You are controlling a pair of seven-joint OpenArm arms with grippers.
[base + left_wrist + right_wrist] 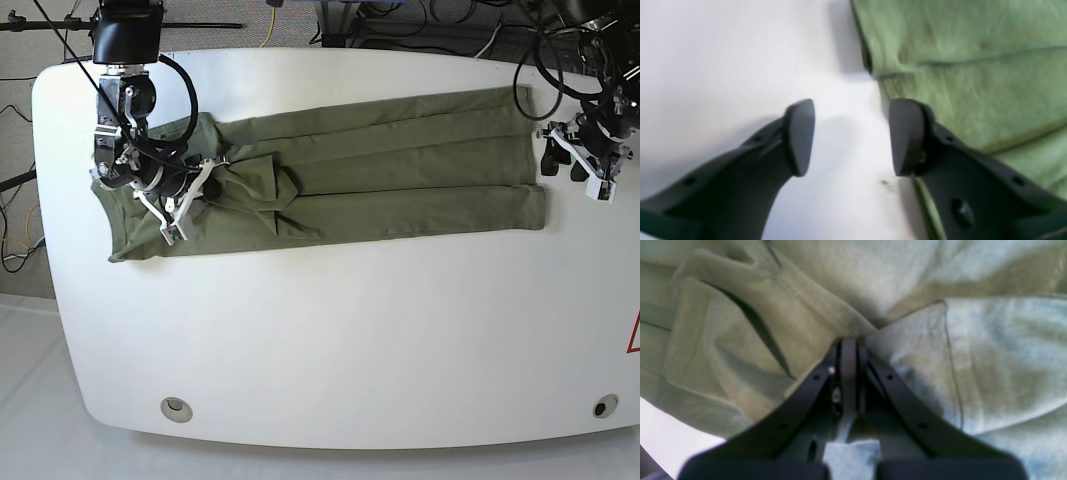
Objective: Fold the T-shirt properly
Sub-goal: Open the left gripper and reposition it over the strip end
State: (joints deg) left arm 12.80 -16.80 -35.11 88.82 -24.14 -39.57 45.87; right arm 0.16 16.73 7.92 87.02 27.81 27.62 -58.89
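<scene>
The olive-green T-shirt (pixel 400 170) lies on the white table (pixel 350 330) as a long narrow band, running left to right. My right gripper (pixel 208 172) is at the band's left end, over bunched cloth. In the right wrist view the jaws are closed (pixel 848 343) on a pinched fold of the T-shirt (pixel 740 340). My left gripper (pixel 563 162) hangs just off the band's right end. In the left wrist view it is open (pixel 851 133) and empty over bare table, with the T-shirt's edge (pixel 973 83) beside its right finger (pixel 907 133).
Cables and stands (pixel 400 20) crowd the table's far edge. Two round holes (pixel 177 407) (pixel 600 406) sit near the front corners. A red mark (pixel 634 335) shows at the right edge. The right arm's column (pixel 125 60) stands at the back left.
</scene>
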